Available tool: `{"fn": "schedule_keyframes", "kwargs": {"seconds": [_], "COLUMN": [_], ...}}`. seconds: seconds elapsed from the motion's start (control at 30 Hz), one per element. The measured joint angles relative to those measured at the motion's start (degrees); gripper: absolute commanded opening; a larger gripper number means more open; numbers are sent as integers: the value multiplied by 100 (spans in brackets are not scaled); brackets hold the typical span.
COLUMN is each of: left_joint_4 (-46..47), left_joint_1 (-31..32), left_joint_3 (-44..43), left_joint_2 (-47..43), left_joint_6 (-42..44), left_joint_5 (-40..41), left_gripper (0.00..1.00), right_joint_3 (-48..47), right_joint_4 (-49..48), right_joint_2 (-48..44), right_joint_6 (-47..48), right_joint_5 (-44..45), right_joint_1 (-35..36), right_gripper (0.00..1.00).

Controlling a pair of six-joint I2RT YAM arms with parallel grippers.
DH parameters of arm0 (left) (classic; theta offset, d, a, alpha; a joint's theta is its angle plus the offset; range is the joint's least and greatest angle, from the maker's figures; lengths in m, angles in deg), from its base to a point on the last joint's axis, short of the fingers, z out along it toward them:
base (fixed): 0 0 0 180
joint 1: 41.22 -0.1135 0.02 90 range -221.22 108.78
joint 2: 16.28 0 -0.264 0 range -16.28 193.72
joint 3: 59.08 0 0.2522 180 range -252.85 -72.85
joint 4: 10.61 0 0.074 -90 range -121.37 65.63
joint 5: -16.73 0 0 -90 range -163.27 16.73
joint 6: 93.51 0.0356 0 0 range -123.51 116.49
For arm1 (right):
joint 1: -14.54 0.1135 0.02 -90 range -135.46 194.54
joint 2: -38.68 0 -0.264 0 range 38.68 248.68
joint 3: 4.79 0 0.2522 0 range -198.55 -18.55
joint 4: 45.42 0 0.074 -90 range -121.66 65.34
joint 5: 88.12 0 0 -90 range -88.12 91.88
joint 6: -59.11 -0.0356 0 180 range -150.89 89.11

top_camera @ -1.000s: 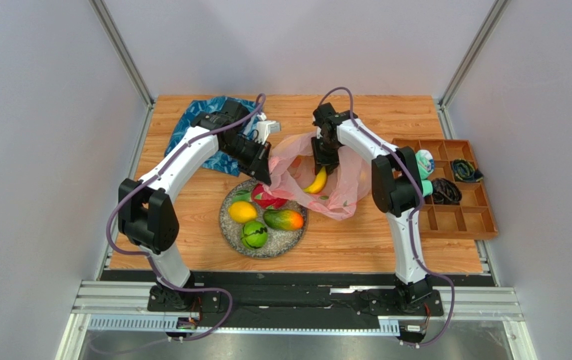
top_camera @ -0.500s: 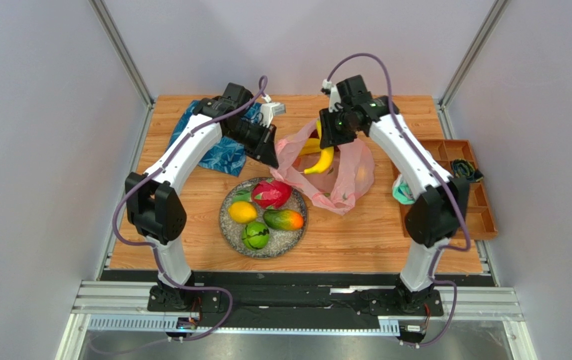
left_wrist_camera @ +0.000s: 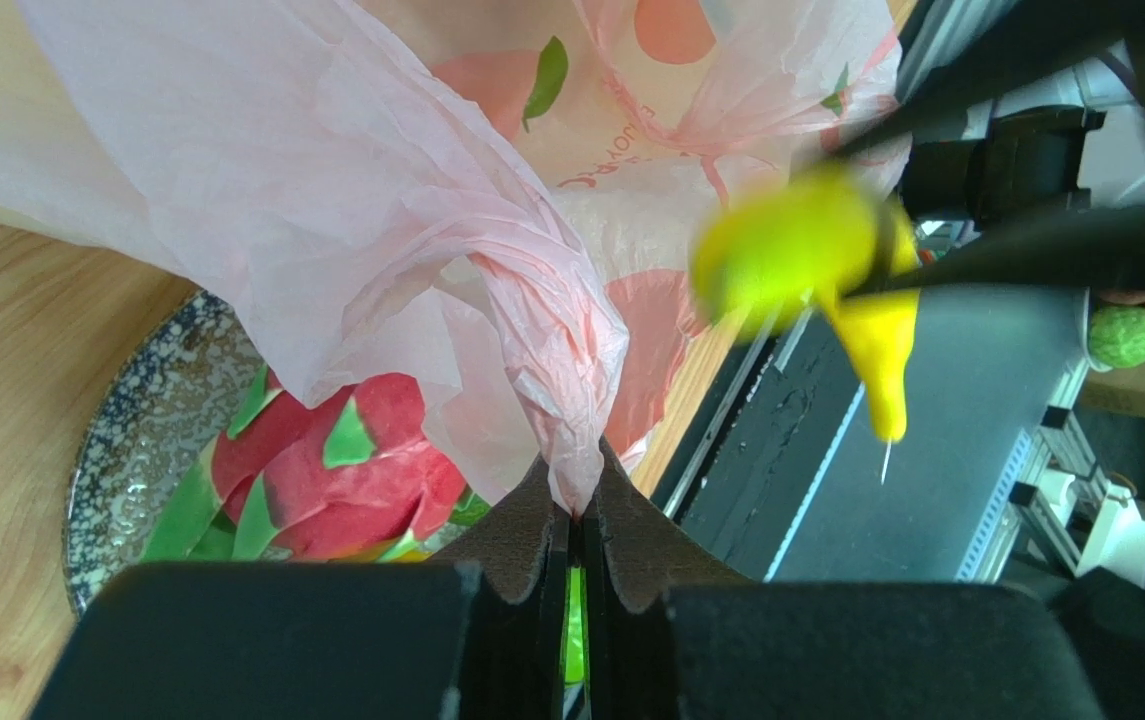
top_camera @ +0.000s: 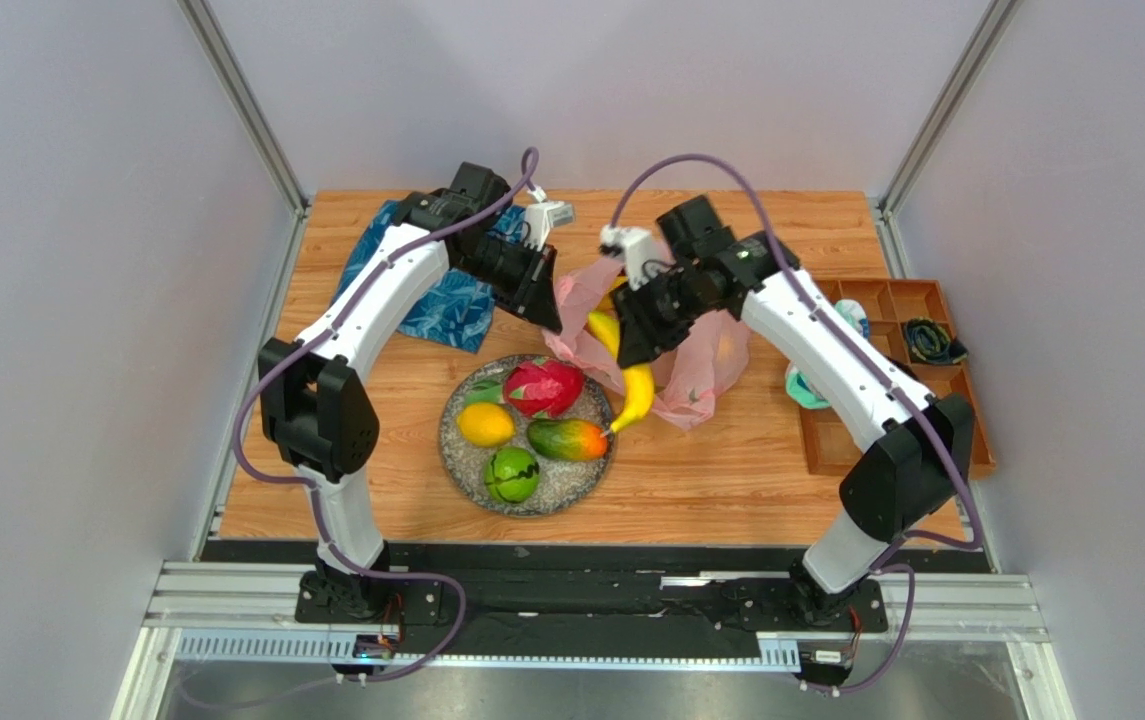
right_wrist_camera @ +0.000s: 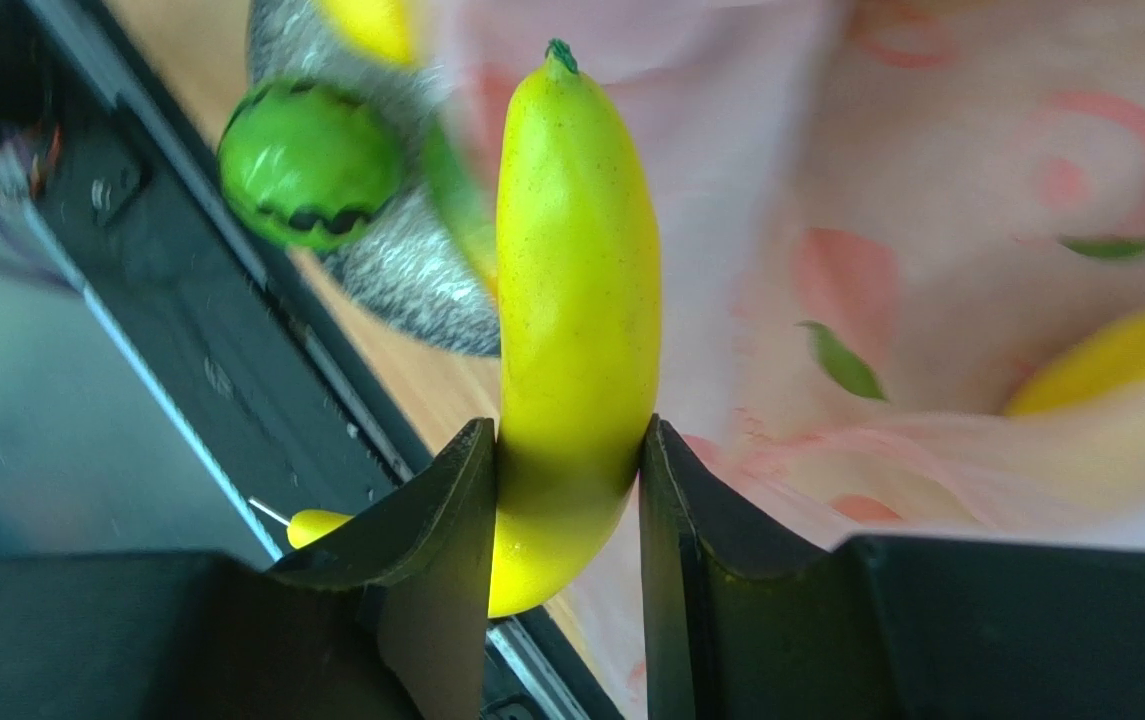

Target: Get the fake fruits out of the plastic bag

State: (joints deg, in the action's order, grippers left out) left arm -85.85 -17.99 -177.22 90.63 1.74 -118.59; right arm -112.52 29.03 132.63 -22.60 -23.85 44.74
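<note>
The pink bag [top_camera: 706, 360], with a second banana [right_wrist_camera: 1119, 360] inside, is held up by film pinched in the tightly closed left gripper [left_wrist_camera: 575, 503] beside the plate [top_camera: 454, 435], and the banana [right_wrist_camera: 571, 255] clamped near its middle in the right gripper [right_wrist_camera: 571, 450], above the plate's rim, could slip out, being glossy.
</note>
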Motion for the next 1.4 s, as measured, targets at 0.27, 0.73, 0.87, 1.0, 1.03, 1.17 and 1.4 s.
{"fn": "schedule_keyframes", "kwargs": {"seconds": [0.27, 0.73, 0.87, 1.0, 1.03, 1.17, 1.4], "left_joint_4": [-4, 264, 413, 544, 579, 656, 501], "left_joint_1": [0, -101, -225, -350, -391, -492, -527], "left_joint_3": [87, -531, -542, -544, -546, -629, -1034], "left_joint_2": [-105, -267, -223, -76, -24, 168, 533], "left_joint_6": [17, 28, 37, 50, 50, 66, 114], "left_joint_5": [101, 544, 850, 1088, 1130, 1309, 1515], "left_gripper": [8, 8, 8, 8, 8, 8, 7], "right_joint_3": [155, 20, -387, -793, -927, -1425, -1696], "right_joint_4": [24, -466, -511, -501, -476, -345, -302], "right_joint_2": [-2, 890, 1333, 1794, 1930, 2398, 2750], "right_joint_6": [1016, 1360, 1543, 1661, 1722, 1904, 2011], "right_joint_5": [424, 2671, 2964, 3016, 3014, 2959, 2614], "right_joint_1": [1932, 1515, 1432, 1386, 1373, 1303, 1200], "right_gripper": [1, 0, 0, 1, 1, 2, 2]}}
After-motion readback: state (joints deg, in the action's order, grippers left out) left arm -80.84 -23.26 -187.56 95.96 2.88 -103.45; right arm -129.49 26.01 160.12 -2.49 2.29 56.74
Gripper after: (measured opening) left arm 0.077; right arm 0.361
